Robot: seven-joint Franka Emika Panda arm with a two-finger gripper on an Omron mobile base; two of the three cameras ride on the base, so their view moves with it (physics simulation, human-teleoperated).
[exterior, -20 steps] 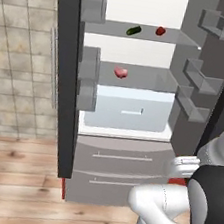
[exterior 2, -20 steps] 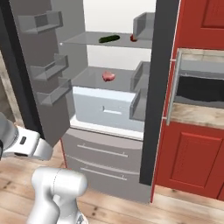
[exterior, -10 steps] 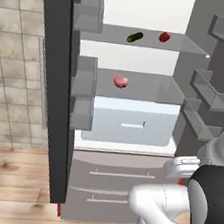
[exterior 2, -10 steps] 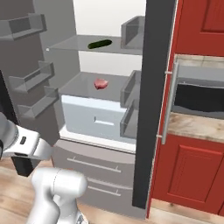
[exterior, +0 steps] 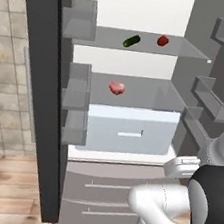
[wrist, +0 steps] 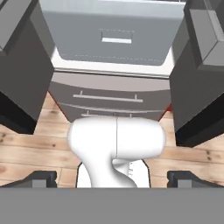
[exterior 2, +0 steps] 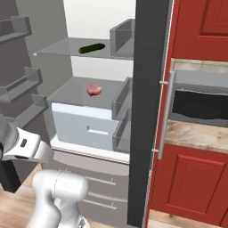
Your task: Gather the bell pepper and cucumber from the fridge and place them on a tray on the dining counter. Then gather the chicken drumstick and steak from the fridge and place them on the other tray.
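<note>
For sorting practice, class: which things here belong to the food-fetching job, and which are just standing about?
Job:
- short dark green cucumber
- glossy red bell pepper
- flat pink steak
- open grey fridge

Standing about:
- red cabinet door
- dark oven
- tiled wall

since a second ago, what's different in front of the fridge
The base has driven closer to the open fridge, so the whole scene looms larger in both base views; that is camera motion, not the food moving. Nothing was grasped or released. The cucumber and bell pepper lie on the upper shelf as before, the steak on the shelf below, and the gripper stays open and empty.
</note>
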